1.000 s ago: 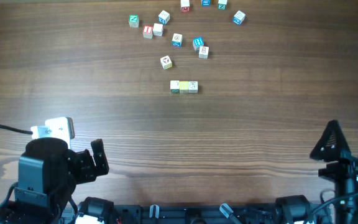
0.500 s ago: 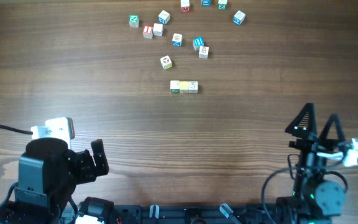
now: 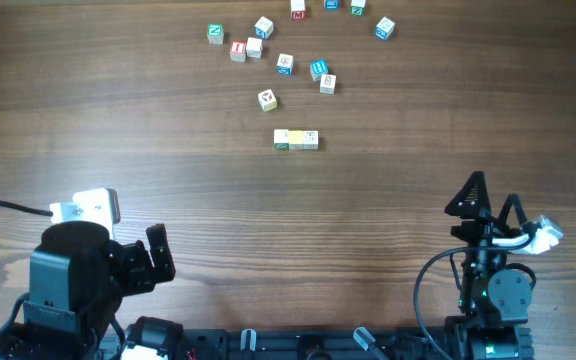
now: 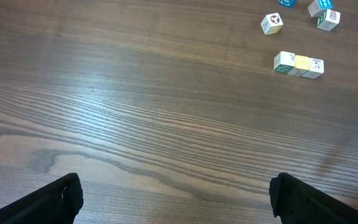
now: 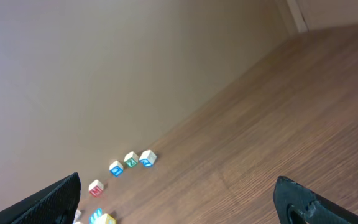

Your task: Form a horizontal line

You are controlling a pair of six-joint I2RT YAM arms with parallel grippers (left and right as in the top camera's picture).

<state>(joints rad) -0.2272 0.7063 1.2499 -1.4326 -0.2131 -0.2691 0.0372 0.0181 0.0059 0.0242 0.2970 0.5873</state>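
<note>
1. Horizontal line: three small cubes lie edge to edge on the table, a little left of centre and in its far half, seen from overhead.
2. Order, left to right from overhead: whitish cube with a green mark, pale yellow cube, white cube. Adjacent faces touch and the row runs level across the frame.
3. Loose cubes with red, blue and green marks lie scattered beyond the row. The nearest loose cube sits apart from it, off its left end.
4. Left gripper: jaws spread wide, nothing between them. It sits at the near left edge of the table, well apart from the row. Its wrist view shows the row at upper right.
5. Right gripper: jaws spread wide, nothing between them. It sits at the near right edge, well apart from the row, and is raised. Its wrist view shows a plain wall and several loose cubes.
6. Neither gripper touches any cube.
</note>
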